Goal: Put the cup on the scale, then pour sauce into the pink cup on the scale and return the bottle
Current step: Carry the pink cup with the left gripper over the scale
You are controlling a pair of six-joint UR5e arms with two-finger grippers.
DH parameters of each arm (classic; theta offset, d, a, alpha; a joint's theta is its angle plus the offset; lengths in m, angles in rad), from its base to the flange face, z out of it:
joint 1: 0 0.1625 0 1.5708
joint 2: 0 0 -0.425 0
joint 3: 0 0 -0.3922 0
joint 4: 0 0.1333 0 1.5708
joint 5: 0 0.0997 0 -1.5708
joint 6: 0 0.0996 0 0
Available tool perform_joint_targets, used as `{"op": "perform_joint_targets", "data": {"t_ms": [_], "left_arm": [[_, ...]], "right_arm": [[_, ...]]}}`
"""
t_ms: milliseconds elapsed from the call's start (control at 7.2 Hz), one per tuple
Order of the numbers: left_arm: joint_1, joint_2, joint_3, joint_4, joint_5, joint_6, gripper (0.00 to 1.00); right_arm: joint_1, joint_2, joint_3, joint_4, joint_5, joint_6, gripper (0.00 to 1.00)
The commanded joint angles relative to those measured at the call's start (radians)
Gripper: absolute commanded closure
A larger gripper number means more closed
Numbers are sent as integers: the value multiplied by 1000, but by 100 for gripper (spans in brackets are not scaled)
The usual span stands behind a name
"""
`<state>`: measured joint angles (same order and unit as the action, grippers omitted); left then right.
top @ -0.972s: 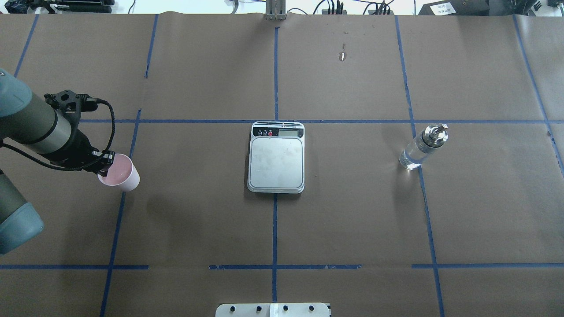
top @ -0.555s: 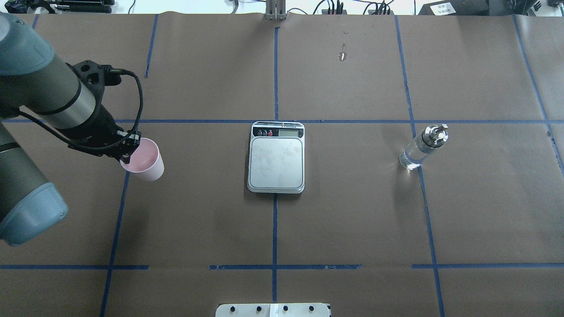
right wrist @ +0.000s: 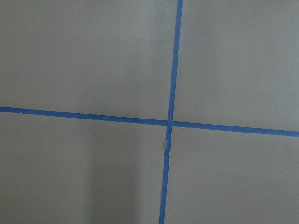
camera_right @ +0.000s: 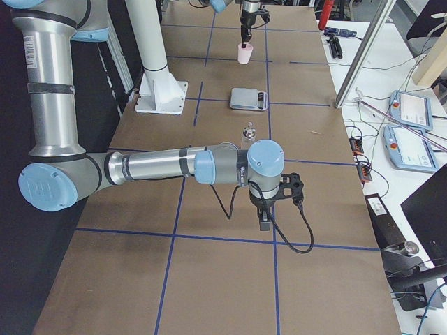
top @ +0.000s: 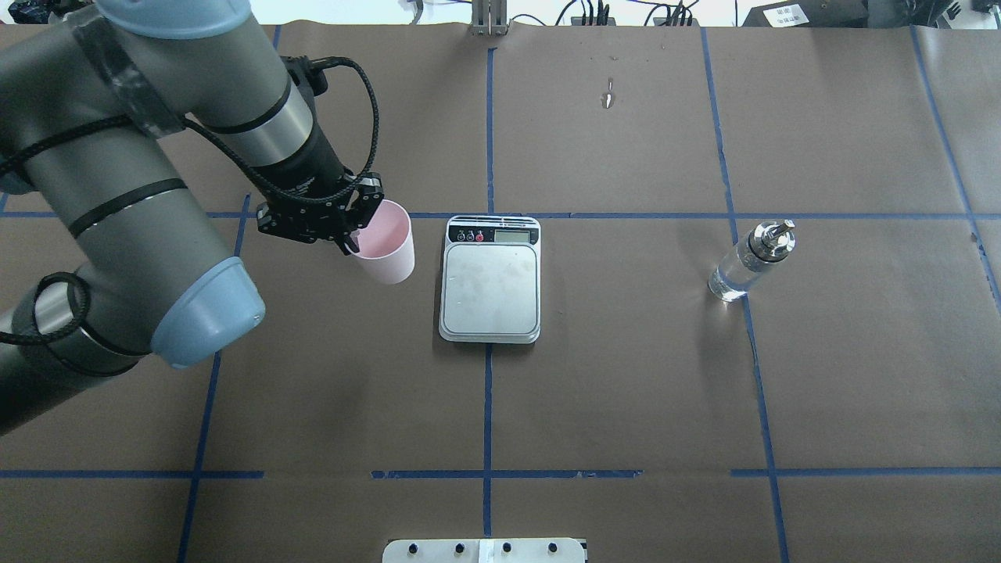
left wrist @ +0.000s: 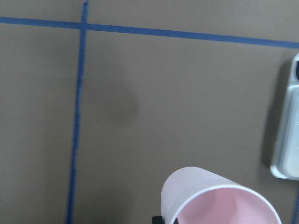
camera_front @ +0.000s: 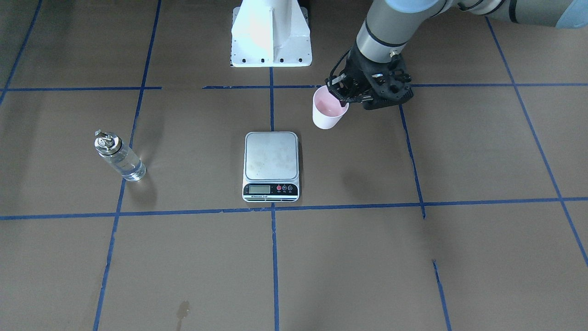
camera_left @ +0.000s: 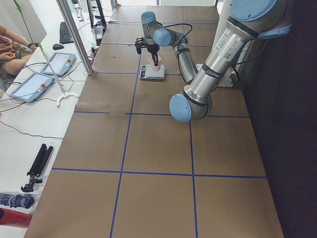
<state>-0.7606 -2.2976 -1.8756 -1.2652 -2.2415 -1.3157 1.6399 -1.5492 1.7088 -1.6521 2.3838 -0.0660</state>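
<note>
My left gripper [top: 353, 234] is shut on the near rim of the pale pink cup [top: 383, 250] and holds it upright above the table, just left of the scale [top: 490, 289]. In the front view the cup [camera_front: 327, 110] hangs beyond the scale's [camera_front: 271, 156] far corner. The left wrist view shows the cup [left wrist: 219, 198] and the scale's edge [left wrist: 287, 140]. The clear glass bottle [top: 751, 262] with metal spout and clear sauce stands alone to the right. My right gripper [camera_right: 265, 220] hovers low far from it; I cannot tell if it is open.
The white robot base [camera_front: 271, 34] stands on the near side of the scale. Blue tape lines cross the brown table cover. A small mark [top: 608, 98] lies at the far side. Tablets and cables lie on the side bench [camera_right: 412, 112].
My left arm has swung right with the cup, from the table's left part to just beside the scale. Scale and bottle have not moved.
</note>
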Motion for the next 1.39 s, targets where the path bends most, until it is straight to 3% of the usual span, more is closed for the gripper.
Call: {"op": "perform_joint_targets", "data": {"t_ms": [0,555,1249], "left_arm": [[46,-77,169,-155,0,-118,100],[96,-132,318,-264,46,-135,100],[149,-134,334,-276,109,-149,100]], "right_arm": [[0,0,0,0,0,0,0],[0,1,0,0,0,0,0],[0,1,-3,0,0,2,0]]}}
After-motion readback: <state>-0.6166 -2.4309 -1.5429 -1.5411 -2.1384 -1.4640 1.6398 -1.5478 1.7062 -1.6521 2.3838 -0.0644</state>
